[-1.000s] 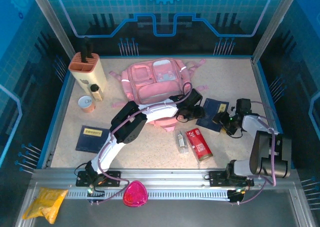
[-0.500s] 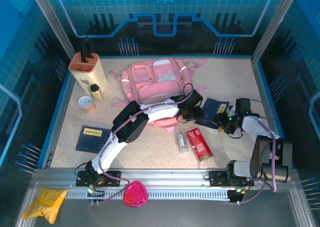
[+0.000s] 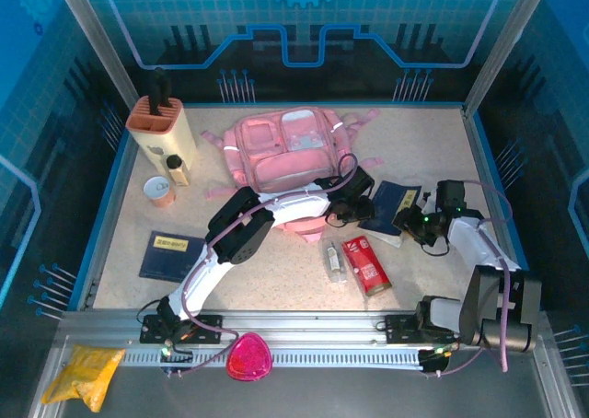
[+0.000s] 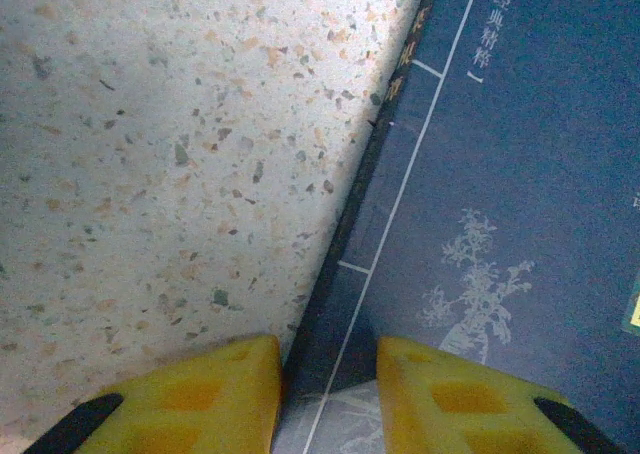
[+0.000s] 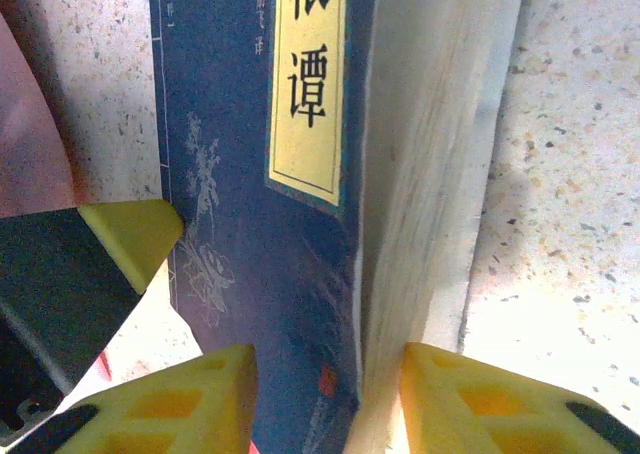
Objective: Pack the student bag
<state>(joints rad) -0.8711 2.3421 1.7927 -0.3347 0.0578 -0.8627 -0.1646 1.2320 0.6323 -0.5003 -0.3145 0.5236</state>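
The bag (image 3: 290,146) lies flat at the far middle of the tabletop (image 3: 433,142), pockets up, and I take every place from it. Just off its near right corner lies a blue book (image 3: 391,204), and both arms meet there. My left arm (image 3: 276,204) reaches across the bag's near edge to the side of the book closest to the bag. On the wrist camera the left fingers (image 4: 240,394) stand narrow, with the book's spine edge between their tips. One tip is over the bare tabletop and the other over the cover, and I cannot tell whether they pinch anything. The right fingers (image 5: 190,399) come in from the side of the book away from the bag. They hold it across its thickness, one on the blue cover and the other against the pale block of pages. That edge looks tipped up off the tabletop. Nearer to me than the bag's near right corner lie a small clear bottle (image 3: 334,260) and a red packet (image 3: 366,264), side by side. A second blue book (image 3: 169,255) lies well off the bag's near left corner. An orange-topped stand (image 3: 164,131) is upright to the bag's left.
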